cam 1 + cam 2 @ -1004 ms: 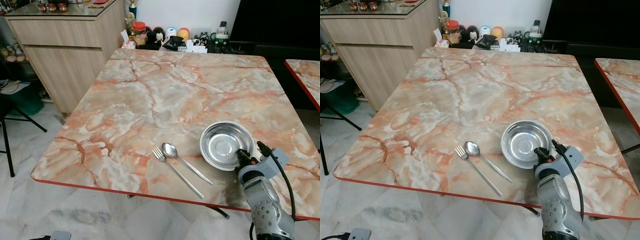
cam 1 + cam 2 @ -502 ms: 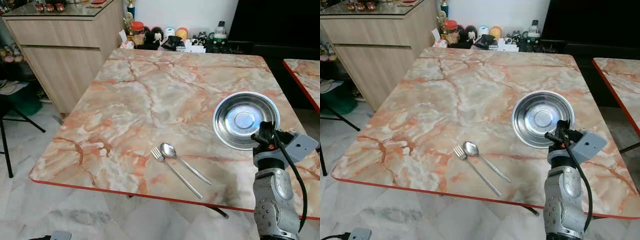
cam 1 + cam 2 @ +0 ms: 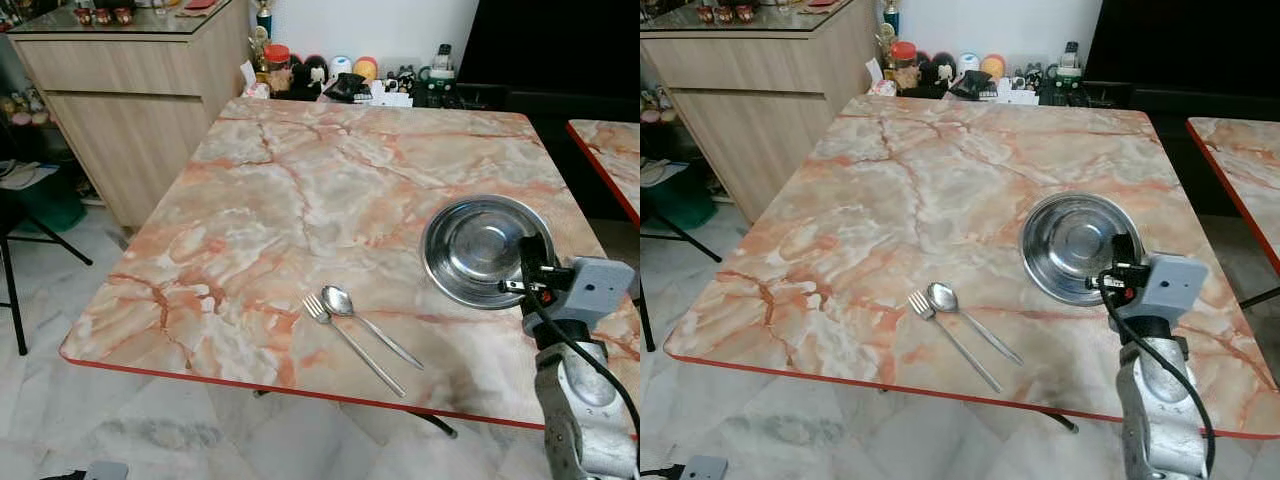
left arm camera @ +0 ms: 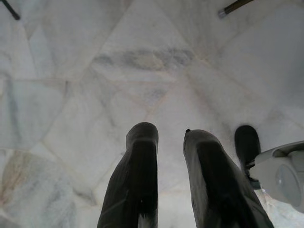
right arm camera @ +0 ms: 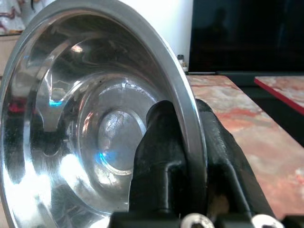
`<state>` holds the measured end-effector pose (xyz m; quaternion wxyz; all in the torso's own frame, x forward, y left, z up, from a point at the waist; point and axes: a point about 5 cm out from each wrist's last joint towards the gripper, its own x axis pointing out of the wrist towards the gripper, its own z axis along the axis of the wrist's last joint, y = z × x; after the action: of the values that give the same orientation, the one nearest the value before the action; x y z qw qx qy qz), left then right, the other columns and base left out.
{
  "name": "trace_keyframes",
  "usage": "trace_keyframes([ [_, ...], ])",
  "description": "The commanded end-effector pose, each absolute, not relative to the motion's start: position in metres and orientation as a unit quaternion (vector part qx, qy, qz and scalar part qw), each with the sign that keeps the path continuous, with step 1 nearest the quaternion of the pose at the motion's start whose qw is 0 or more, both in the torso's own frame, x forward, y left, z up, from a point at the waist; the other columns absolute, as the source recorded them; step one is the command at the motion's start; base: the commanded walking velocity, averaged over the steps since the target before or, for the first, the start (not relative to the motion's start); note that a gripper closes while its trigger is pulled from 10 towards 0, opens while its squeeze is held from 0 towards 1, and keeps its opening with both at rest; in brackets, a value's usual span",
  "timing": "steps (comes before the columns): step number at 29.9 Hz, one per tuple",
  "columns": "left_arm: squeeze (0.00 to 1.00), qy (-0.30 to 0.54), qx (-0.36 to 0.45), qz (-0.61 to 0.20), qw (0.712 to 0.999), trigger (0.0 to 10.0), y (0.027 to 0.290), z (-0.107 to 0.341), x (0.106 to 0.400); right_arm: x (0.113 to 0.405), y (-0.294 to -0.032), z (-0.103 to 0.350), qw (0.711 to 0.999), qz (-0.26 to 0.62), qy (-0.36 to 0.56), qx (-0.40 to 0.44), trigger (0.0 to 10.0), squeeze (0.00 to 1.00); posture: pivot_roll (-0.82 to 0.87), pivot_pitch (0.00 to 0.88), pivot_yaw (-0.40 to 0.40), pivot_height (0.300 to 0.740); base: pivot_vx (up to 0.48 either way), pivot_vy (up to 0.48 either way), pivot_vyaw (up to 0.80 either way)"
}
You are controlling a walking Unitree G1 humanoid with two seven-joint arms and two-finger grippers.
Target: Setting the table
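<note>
Over the table [image 3: 300, 190], right hand [image 3: 527, 272] pinching steel bowl [image 3: 480, 248], near rim partly hidden.

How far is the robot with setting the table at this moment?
Done: a fork and a spoon lie side by side near the table's front edge. In hand: the right gripper pinches the rim of the steel bowl, to the right of the cutlery. Left: releasing the bowl. The left gripper hangs idle over the floor.

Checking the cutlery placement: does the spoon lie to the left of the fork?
No, the spoon lies just right of the fork, both side by side on the marble-patterned table.
</note>
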<state>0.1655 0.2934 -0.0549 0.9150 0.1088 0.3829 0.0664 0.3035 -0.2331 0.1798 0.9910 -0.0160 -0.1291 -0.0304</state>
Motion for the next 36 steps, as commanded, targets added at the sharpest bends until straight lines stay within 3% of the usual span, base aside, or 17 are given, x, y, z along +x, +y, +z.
trace_keyframes([
  [1, 0.00, 0.401, 0.116, 0.071, 0.906, 10.0, 0.298, -0.058, 0.155, 0.302, -0.233, 0.184, 0.990, -0.023, -0.137, -0.025, 10.0, 0.00, -0.01, 0.122, 0.010, 0.740, 0.000, 0.000, 0.00],
  [11, 0.00, 0.394, 0.110, 0.072, 0.910, 10.0, 0.293, -0.058, 0.160, 0.308, -0.221, 0.188, 0.989, 0.005, -0.143, -0.023, 10.0, 0.00, -0.04, 0.113, -0.013, 0.740, 0.000, -0.031, 0.00],
  [21, 0.00, 0.396, 0.104, 0.056, 0.911, 10.0, 0.281, -0.063, 0.162, 0.306, -0.231, 0.187, 0.990, -0.024, -0.138, 0.006, 10.0, 0.00, -0.06, 0.096, -0.020, 0.740, 0.000, -0.415, 0.00],
  [26, 0.00, 0.398, 0.102, 0.060, 0.910, 10.0, 0.281, -0.063, 0.162, 0.307, -0.225, 0.188, 0.989, -0.025, -0.147, 0.014, 10.0, 0.00, -0.06, 0.096, -0.016, 0.740, 0.000, -0.460, -0.74],
  [36, 0.00, 0.397, 0.106, 0.055, 0.910, 10.0, 0.282, -0.062, 0.164, 0.306, -0.220, 0.190, 0.986, -0.029, -0.161, 0.025, 10.0, 0.00, -0.06, 0.091, -0.001, 0.740, 0.000, -0.466, 0.00],
])
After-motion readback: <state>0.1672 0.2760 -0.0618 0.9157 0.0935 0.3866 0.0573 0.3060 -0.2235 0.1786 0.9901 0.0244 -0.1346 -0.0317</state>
